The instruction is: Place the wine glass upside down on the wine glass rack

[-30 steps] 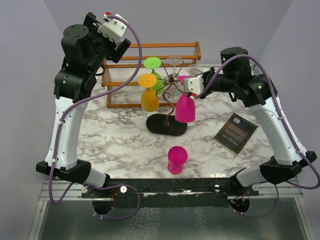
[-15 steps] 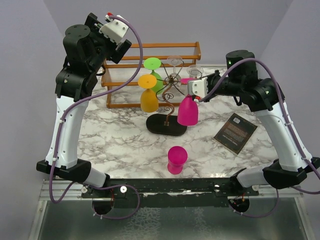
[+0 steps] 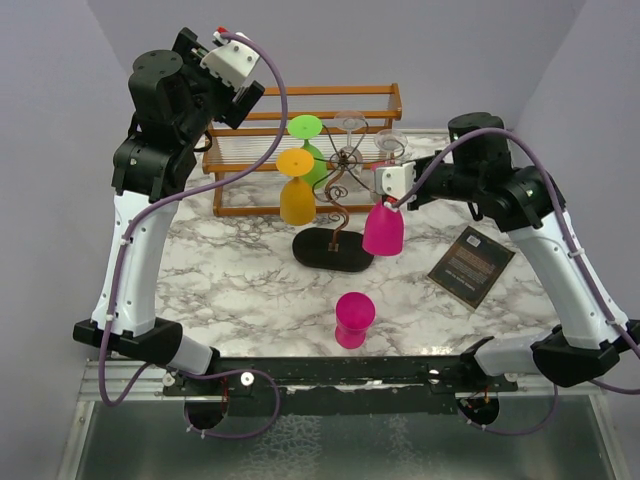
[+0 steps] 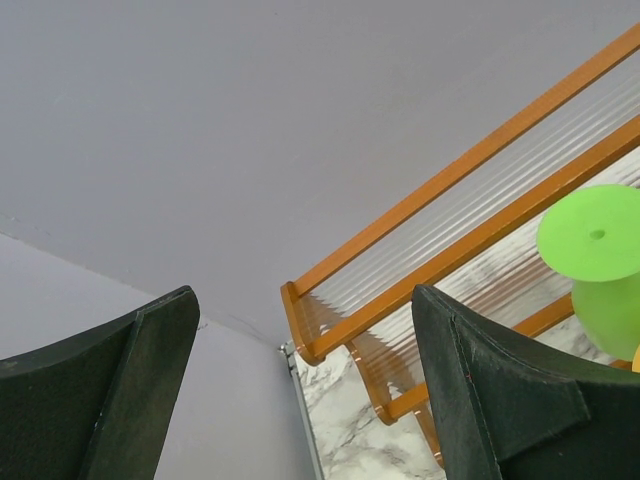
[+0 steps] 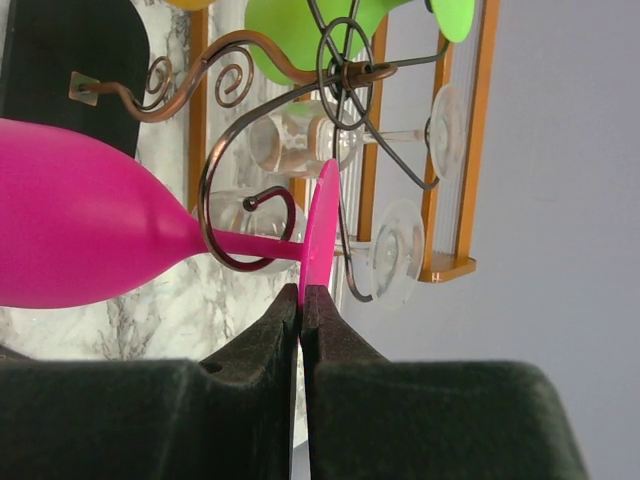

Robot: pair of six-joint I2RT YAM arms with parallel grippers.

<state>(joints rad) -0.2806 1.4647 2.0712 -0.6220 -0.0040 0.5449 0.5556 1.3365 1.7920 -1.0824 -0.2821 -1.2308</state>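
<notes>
The wine glass rack (image 3: 343, 165) is a dark brown wire stand on a black oval base (image 3: 325, 250). My right gripper (image 3: 386, 182) is shut on the foot disc (image 5: 322, 225) of a pink wine glass (image 3: 383, 230), which hangs bowl down at the rack's right side. In the right wrist view the gripper (image 5: 301, 295) pinches the disc's edge. The glass stem (image 5: 255, 245) passes through the curl of a scroll arm (image 5: 215, 190). My left gripper (image 3: 240, 100) is raised at the back left, open and empty (image 4: 305, 300).
Orange (image 3: 298, 197) and green (image 3: 310, 150) glasses and two clear ones (image 3: 350, 122) hang on the rack. An orange-brown wooden shelf (image 3: 260, 150) stands behind it. A second pink glass (image 3: 354, 318) stands near the front. A dark card (image 3: 470, 265) lies at the right.
My right gripper has carried the pink glass a little to the right and toward the near side. The left arm has barely moved.
</notes>
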